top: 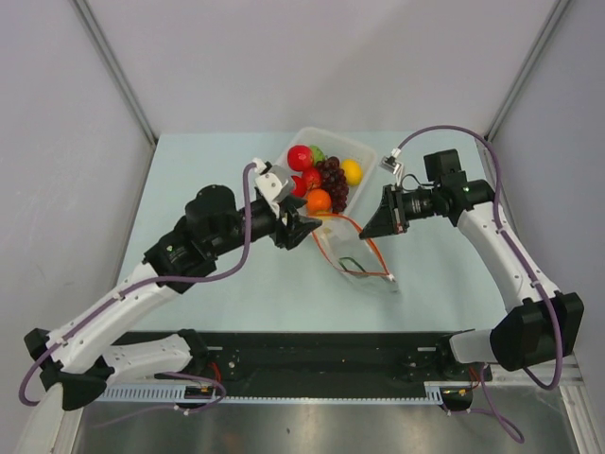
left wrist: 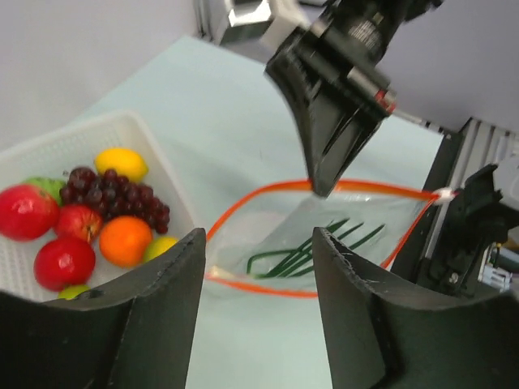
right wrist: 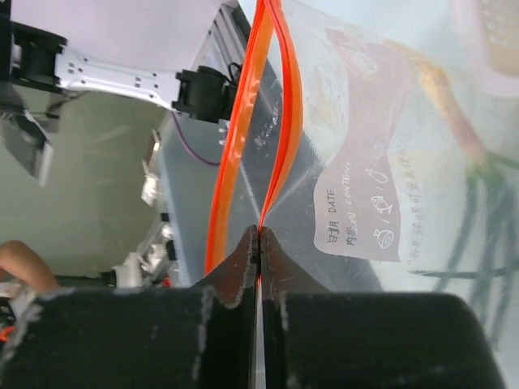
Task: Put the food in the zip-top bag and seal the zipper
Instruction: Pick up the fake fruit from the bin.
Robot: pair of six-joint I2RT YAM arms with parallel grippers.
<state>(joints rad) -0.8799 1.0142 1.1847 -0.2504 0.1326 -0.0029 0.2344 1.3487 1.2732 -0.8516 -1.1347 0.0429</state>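
Observation:
The clear zip-top bag [top: 357, 255] lies on the table with its mouth held apart, and a green onion rests inside it. My right gripper [right wrist: 259, 232] is shut on the far side of the orange-red zipper [left wrist: 389, 189] and lifts it; the same gripper [top: 364, 230] shows from above. Just short of the bag's near lip, my left gripper [left wrist: 259, 275] is open with nothing between its fingers. The rest of the food sits in the white tray [left wrist: 122, 121]: red apples [left wrist: 65, 261], an orange [left wrist: 124, 241], a lemon [left wrist: 120, 162] and grapes [left wrist: 113, 194].
The tray [top: 307, 137] stands at the back centre, touching the bag's left corner. Grey walls close in the table on the left, back and right. A black rail [top: 321, 364] runs along the near edge between the arm bases.

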